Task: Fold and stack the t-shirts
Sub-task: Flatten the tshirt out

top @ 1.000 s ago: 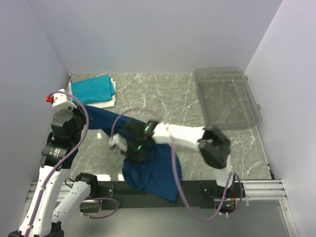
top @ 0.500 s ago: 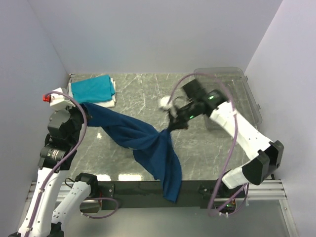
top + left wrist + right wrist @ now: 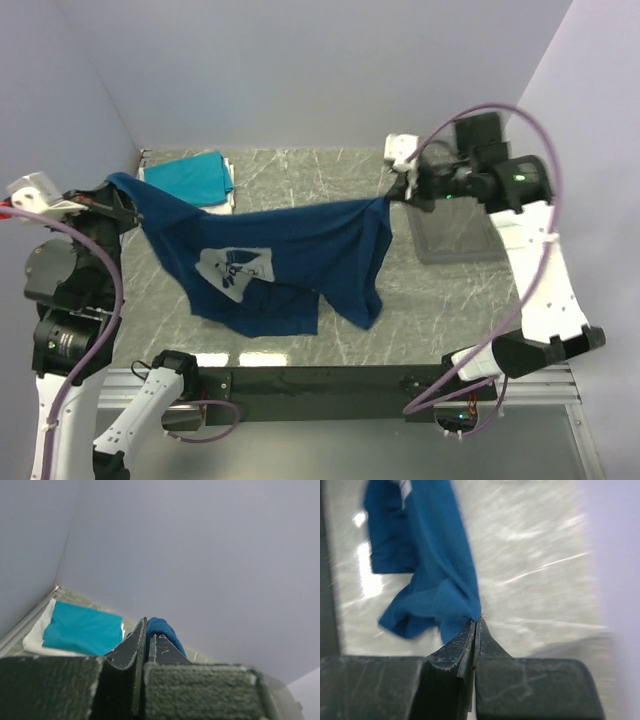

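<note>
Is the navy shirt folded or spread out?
Spread: left gripper and right gripper hold the navy shirt stretched between them, print showing.

one navy t-shirt (image 3: pixel 285 250), one teal t-shirt (image 3: pixel 185 178), one white t-shirt (image 3: pixel 32 641), three in all; one clear bin (image 3: pixel 455 240).

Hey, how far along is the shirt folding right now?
Done: a teal tee lies folded on a white tee in the far left corner. In hand: the navy tee hangs stretched between the left pincer and right pincer, both shut on it, print showing. Left: lay it flat, fold it, stack it.
</note>
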`<action>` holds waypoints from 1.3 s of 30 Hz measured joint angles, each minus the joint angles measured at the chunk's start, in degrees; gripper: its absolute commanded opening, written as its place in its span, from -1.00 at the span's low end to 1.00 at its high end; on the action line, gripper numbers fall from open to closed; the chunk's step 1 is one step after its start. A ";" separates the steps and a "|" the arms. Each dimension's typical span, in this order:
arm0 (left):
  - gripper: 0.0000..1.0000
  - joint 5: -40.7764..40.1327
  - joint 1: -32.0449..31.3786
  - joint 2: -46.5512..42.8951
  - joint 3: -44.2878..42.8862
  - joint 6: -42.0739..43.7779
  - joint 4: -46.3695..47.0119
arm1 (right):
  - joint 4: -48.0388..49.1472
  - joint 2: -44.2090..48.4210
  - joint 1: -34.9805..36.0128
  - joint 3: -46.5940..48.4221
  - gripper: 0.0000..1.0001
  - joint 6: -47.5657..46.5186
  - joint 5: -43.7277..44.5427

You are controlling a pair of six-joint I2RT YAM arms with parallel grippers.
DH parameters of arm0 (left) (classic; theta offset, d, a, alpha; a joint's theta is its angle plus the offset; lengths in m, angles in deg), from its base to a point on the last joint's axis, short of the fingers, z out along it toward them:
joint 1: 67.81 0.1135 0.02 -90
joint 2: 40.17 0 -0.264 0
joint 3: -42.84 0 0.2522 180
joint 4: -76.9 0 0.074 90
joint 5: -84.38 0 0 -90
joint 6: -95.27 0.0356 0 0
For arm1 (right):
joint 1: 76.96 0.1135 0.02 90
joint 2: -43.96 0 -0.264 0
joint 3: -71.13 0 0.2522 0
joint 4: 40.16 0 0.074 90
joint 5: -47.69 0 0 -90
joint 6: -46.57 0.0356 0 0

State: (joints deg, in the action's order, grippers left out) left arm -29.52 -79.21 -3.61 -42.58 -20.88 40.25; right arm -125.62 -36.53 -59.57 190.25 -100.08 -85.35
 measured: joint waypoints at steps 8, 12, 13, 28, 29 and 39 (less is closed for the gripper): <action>-0.99 -1.11 0.07 0.70 -5.57 -0.76 0.00 | -0.52 0.90 -3.87 20.46 -1.00 0.61 -2.49; -0.99 0.13 0.07 1.05 -8.35 -2.25 0.61 | 0.94 2.62 -4.76 24.98 -1.00 3.69 -4.00; -0.99 0.55 0.07 1.05 -9.31 -2.62 1.09 | 1.70 3.48 -5.11 25.42 -1.00 4.76 -4.17; -0.99 9.57 0.07 8.00 -29.90 -4.00 15.06 | 20.83 9.70 -9.88 39.76 -1.00 25.86 -2.73; -0.99 9.86 0.07 8.24 -29.97 -4.13 15.76 | 21.90 9.81 -10.01 39.65 -1.00 26.97 -2.47; -0.99 8.00 0.07 8.96 -20.94 -4.35 18.23 | 31.21 15.15 -10.56 14.58 -1.00 30.47 -1.03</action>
State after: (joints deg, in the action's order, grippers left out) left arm -21.52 -79.14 5.35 -63.52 -25.23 58.47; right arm -94.41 -21.38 -70.13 204.83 -69.61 -86.38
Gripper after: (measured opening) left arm 0.026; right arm 0.007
